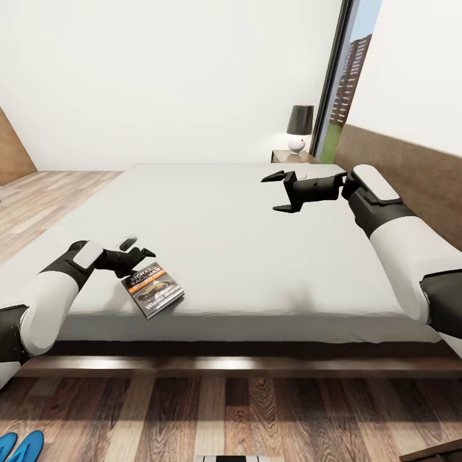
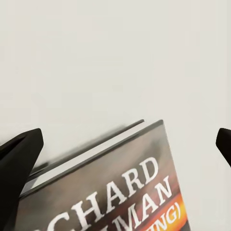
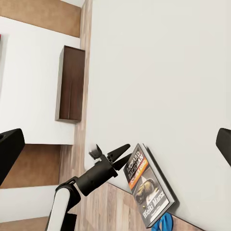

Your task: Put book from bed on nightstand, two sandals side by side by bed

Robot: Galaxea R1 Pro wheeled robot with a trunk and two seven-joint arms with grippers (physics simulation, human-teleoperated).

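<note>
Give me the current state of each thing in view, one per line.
book: flat on the bed, near its front edge, not gripped.
left gripper: open, at the book's top edge.
right gripper: open, above the mattress.
sandals: on the floor.
bed: holds the book.
lamp: upright on the nightstand.

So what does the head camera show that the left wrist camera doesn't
Only the head view: the lamp on the far nightstand, the right gripper open above the mattress, and two blue sandals on the floor. Only the left wrist view: the cover lettering close up, framed by its dark fingertips. Both: the book on the bed.
</note>
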